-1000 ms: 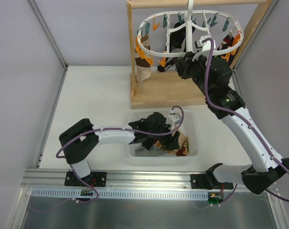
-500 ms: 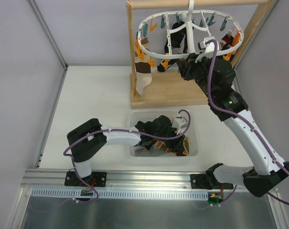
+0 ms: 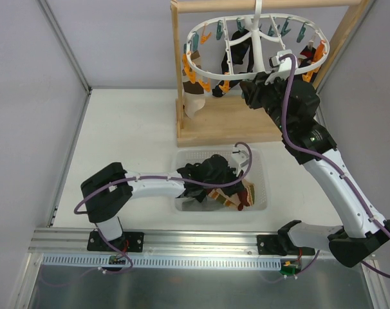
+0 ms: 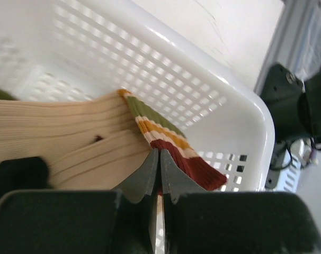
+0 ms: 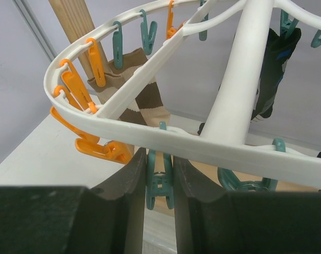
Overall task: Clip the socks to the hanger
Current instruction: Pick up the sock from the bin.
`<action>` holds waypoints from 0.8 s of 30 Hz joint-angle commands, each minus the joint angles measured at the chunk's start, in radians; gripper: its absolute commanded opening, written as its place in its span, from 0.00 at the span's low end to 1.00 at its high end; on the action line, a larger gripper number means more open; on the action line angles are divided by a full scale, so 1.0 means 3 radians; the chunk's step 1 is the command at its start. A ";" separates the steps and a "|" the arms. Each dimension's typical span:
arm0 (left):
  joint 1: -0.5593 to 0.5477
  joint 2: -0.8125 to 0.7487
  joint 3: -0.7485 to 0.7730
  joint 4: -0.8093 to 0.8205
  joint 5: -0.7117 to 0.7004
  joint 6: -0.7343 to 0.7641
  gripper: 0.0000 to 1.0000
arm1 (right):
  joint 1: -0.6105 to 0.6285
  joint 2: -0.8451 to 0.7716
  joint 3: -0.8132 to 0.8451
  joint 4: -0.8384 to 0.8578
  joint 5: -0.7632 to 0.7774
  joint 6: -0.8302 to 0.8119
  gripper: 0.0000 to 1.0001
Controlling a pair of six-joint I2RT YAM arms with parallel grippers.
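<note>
Teal clothespin (image 5: 160, 186) clamped, right gripper (image 5: 159, 154) raised to hanger (image 5: 123, 129)

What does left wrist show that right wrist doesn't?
Left wrist only: white mesh basket, with the left gripper pinched shut on tan and striped sock fabric inside it. Right wrist only: hanger ring, right gripper closed around a teal clothespin, brown-and-cream sock and black sock hung. Shared: nothing but each camera's own closed fingers.
</note>
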 commanded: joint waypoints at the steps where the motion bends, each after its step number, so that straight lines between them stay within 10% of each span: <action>1: 0.0154 -0.0522 -0.0060 -0.0018 -0.0558 -0.0079 0.00 | -0.0014 -0.0122 -0.0011 -0.0002 0.0009 0.0025 0.01; 24: 0.0983 -0.1290 -0.0838 -0.0376 -0.0917 -0.0243 0.00 | -0.0014 -0.0107 -0.0078 -0.0028 0.0009 0.0045 0.01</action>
